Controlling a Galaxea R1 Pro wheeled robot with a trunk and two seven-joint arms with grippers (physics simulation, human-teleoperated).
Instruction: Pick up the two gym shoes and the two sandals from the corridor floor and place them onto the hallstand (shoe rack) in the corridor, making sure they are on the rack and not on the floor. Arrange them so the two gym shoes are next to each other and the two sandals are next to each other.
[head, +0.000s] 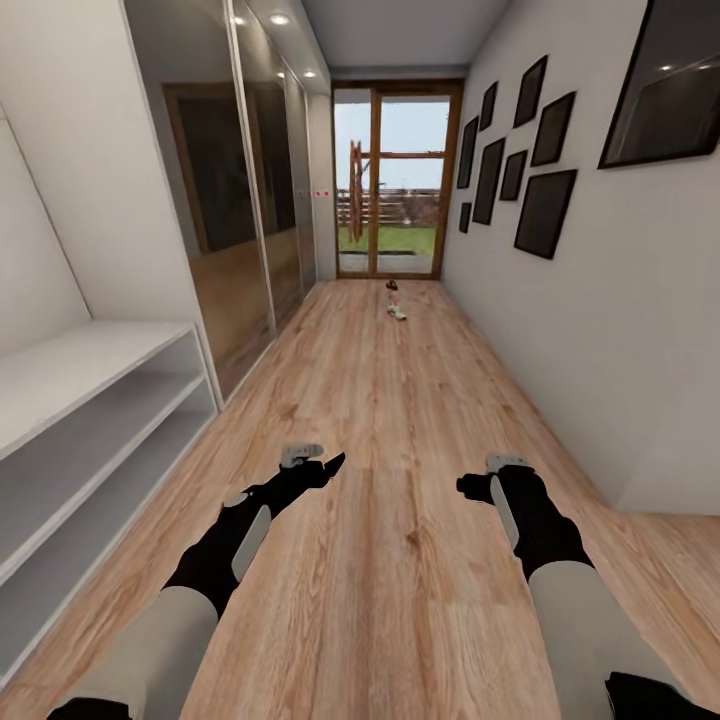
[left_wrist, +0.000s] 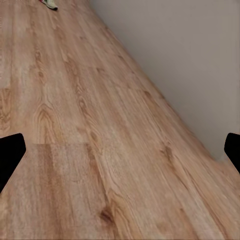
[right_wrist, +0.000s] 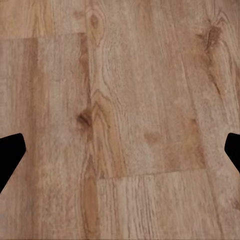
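Note:
Far down the corridor floor (head: 400, 420), near the glass door, lies a small pale gym shoe (head: 397, 312), with a dark shape that looks like a sandal (head: 392, 286) just beyond it. The left wrist view catches the edge of a pale shoe (left_wrist: 50, 4) far off on the planks. The pale grey-white hallstand (head: 90, 400) stands along the left wall, its bench top and two low shelves bare. My left gripper (head: 325, 468) and right gripper (head: 478, 486) hover low over the floor in front of me, both open with nothing between their fingers.
Mirrored wardrobe doors (head: 250, 220) run along the left wall past the hallstand. Dark picture frames (head: 545, 210) hang on the right wall, which steps out at a corner (head: 630, 500) to my right. A wood-framed glass door (head: 390, 180) closes the far end.

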